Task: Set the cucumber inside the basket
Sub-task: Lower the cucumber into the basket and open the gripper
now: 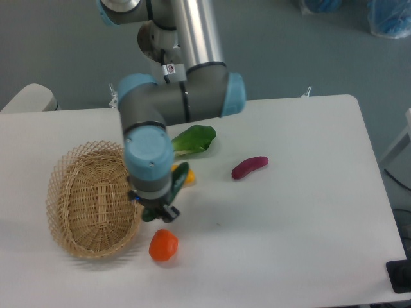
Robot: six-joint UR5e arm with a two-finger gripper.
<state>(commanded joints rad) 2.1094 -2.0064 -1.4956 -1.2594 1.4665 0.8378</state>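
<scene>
The dark green cucumber [182,174] lies slanted under my wrist, with one end at the upper right and the other end showing at the lower left. My gripper [158,210] points down over its middle and is shut on it; the wrist hides most of the fingers. One dark fingertip [169,213] shows. The oval wicker basket [64,192] sits just left of the gripper, tilted, with its rim almost touching the wrist.
A yellow vegetable [190,176] peeks out beside the cucumber's upper end. A leafy bok choy [194,139] lies behind it. A purple eggplant [249,167] lies to the right. An orange tomato [163,245] sits just in front of the gripper.
</scene>
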